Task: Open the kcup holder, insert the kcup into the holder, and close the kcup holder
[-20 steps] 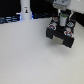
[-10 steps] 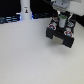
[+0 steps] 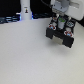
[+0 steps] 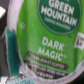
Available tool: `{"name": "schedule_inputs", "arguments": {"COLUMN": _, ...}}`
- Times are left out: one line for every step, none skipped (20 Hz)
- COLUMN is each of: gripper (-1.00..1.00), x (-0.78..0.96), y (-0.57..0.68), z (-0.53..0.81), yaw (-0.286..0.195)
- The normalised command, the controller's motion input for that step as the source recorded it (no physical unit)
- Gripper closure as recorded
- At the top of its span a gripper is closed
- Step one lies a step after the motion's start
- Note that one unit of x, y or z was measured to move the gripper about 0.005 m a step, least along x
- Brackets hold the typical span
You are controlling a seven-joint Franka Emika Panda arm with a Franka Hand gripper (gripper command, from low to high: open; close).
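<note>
Two views, one moment. Exterior view: white table; black holder toward the exterior view's right, far side; gripper directly above it, close over the top, with the arm's white body rising out of frame. Small reddish and pale specks along the holder's upper part, too blurred to name as pods or slots. Drawer position not readable, neither clearly out nor clearly in. White column of a robot arm well apart, toward the exterior view's left, at the back edge; no part in the task. Kcup visible in this view, small and white with a green top, at the gripper. Wrist view: filled almost wholly by the kcup, green foil top facing the camera, lettering "GREEN MOUNTAIN" and "DARK MAGIC" legible, pale rim curving along one side, very near the lens. Fingers not distinguishable; cannot tell whether clamped on the kcup or parted around it. Contents of the holder: not verifiable; cannot tell whether the kcup is seated in a slot or hanging just above one. Step in hand, as judged: insertion, with the kcup brought over the holder. Next move, as judged: straight lowering into a round slot, release, a clean rise clear of the pod, then a push on the drawer front to shut it.
</note>
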Motion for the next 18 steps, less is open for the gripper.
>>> {"name": "schedule_inputs", "arguments": {"gripper": 1.0, "x": -0.02, "y": 0.04, "z": -0.08, "yaw": 0.021}}
{"name": "schedule_inputs", "arguments": {"gripper": 1.0, "x": -0.03, "y": 0.05, "z": -0.07, "yaw": 0.024}}
{"name": "schedule_inputs", "arguments": {"gripper": 1.0, "x": -0.02, "y": 0.07, "z": -0.09, "yaw": 0.028}}
{"name": "schedule_inputs", "arguments": {"gripper": 1.0, "x": -0.01, "y": 0.08, "z": -0.13, "yaw": 0.03}}
{"name": "schedule_inputs", "arguments": {"gripper": 1.0, "x": 0.0, "y": 0.1, "z": -0.13, "yaw": 0.034}}
{"name": "schedule_inputs", "arguments": {"gripper": 1.0, "x": 0.0, "y": 0.1, "z": -0.11, "yaw": 0.04}}
{"name": "schedule_inputs", "arguments": {"gripper": 1.0, "x": 0.01, "y": 0.14, "z": -0.08, "yaw": 0.04}}
{"name": "schedule_inputs", "arguments": {"gripper": 1.0, "x": 0.01, "y": 0.11, "z": -0.12, "yaw": 0.048}}
{"name": "schedule_inputs", "arguments": {"gripper": 1.0, "x": 0.01, "y": 0.11, "z": -0.09, "yaw": 0.034}}
{"name": "schedule_inputs", "arguments": {"gripper": 1.0, "x": 0.0, "y": 0.08, "z": -0.07, "yaw": 0.031}}
{"name": "schedule_inputs", "arguments": {"gripper": 1.0, "x": 0.01, "y": 0.12, "z": -0.08, "yaw": 0.03}}
{"name": "schedule_inputs", "arguments": {"gripper": -1.0, "x": 0.05, "y": 0.11, "z": -0.02, "yaw": 0.023}}
{"name": "schedule_inputs", "arguments": {"gripper": 1.0, "x": 0.01, "y": 0.1, "z": -0.04, "yaw": 0.028}}
{"name": "schedule_inputs", "arguments": {"gripper": -1.0, "x": 0.05, "y": 0.09, "z": -0.01, "yaw": 0.026}}
{"name": "schedule_inputs", "arguments": {"gripper": -1.0, "x": 0.05, "y": 0.08, "z": -0.01, "yaw": 0.025}}
{"name": "schedule_inputs", "arguments": {"gripper": 1.0, "x": 0.0, "y": 0.11, "z": -0.06, "yaw": 0.031}}
{"name": "schedule_inputs", "arguments": {"gripper": 1.0, "x": 0.0, "y": 0.1, "z": -0.05, "yaw": 0.027}}
{"name": "schedule_inputs", "arguments": {"gripper": 1.0, "x": -0.01, "y": 0.09, "z": -0.07, "yaw": 0.034}}
